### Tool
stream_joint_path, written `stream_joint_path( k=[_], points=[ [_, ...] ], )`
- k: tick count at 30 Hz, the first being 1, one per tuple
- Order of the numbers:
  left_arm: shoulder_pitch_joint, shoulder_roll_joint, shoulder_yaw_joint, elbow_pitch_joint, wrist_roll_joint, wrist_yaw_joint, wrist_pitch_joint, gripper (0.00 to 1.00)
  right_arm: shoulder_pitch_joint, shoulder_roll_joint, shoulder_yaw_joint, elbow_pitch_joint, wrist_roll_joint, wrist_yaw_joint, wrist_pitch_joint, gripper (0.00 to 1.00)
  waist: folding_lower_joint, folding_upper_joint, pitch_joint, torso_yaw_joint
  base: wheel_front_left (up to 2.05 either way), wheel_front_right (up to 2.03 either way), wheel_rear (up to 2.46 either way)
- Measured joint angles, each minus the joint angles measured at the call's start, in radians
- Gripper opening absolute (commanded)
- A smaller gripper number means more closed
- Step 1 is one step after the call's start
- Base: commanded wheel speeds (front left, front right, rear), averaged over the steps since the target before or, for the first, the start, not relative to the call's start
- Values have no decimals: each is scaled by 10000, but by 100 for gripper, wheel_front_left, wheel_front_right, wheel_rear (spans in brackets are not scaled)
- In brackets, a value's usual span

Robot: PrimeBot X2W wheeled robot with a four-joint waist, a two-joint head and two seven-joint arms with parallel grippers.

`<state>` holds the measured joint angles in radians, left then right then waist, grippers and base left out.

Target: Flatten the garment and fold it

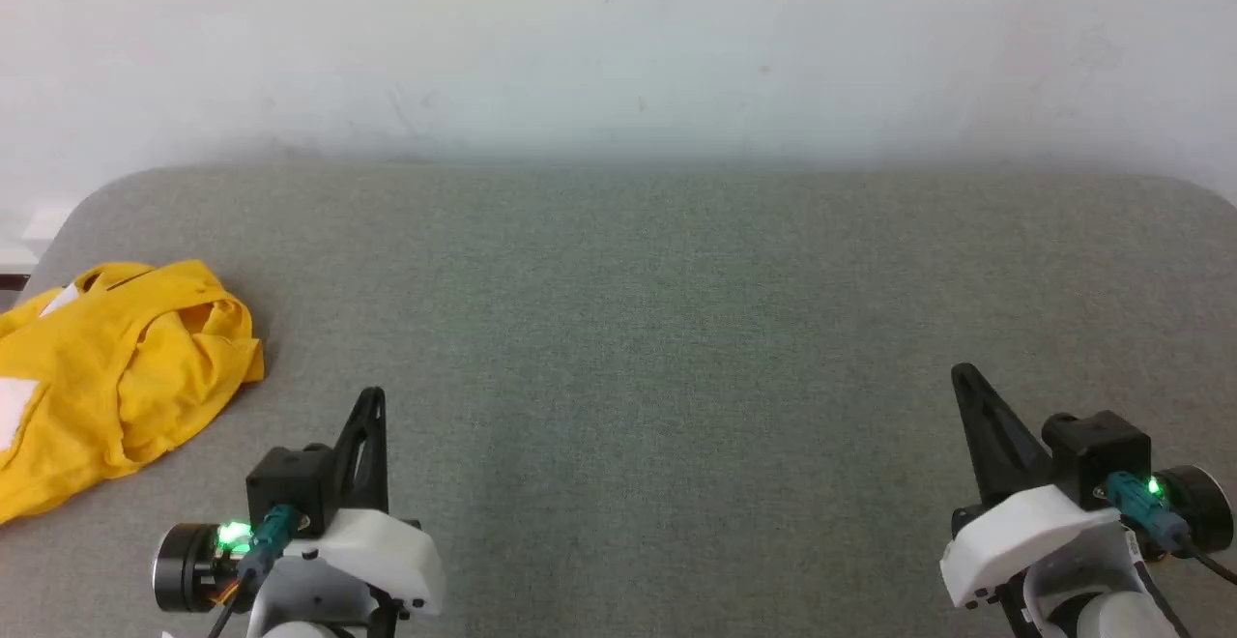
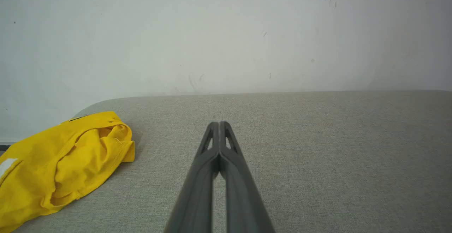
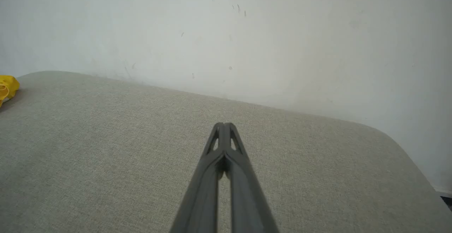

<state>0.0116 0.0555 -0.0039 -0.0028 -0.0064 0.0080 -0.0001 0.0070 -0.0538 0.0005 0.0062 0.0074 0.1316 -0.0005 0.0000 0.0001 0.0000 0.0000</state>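
There is one garment (image 1: 116, 377), a single crumpled yellow T-shirt at the left edge of the one grey desk (image 1: 657, 329). Two white patches (image 1: 14, 411) show on it in the head view. There are two hands: one left hand (image 1: 372, 401) at the desk's near edge toward the left corner, and one right hand (image 1: 964, 377) toward the right corner. Each hand has two dark fingers (image 2: 202, 176), four in all. Two green lights (image 1: 232, 534) glow, one on each wrist. One pale wall (image 1: 618, 39) stands behind the far edge.

Crumpled garment (image 1: 116, 367) on perhaps padded table (image 1: 676, 329)
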Motion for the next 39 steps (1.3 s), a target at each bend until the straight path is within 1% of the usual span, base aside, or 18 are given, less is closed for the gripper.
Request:
stream_joint_path(
  k=[17,18,26,39],
  points=[
    [0,0,0,0,0,0,0,0,0,0,2,0,0,0,0,0,0,-1,0,0,0,0,0],
    [0,0,0,0,0,0,0,100,0,0,2,0,0,0,0,100,0,-1,0,0,0,0,0],
    [11,4,-8,-4,-4,6,-8,100,1,-10,-54,50,25,0,-15,100,0,0,3,-1,0,0,0],
    [15,4,-15,-61,-140,31,-282,100,-9,-10,-570,128,209,0,-284,100,0,0,146,52,0,0,0]
  ],
)
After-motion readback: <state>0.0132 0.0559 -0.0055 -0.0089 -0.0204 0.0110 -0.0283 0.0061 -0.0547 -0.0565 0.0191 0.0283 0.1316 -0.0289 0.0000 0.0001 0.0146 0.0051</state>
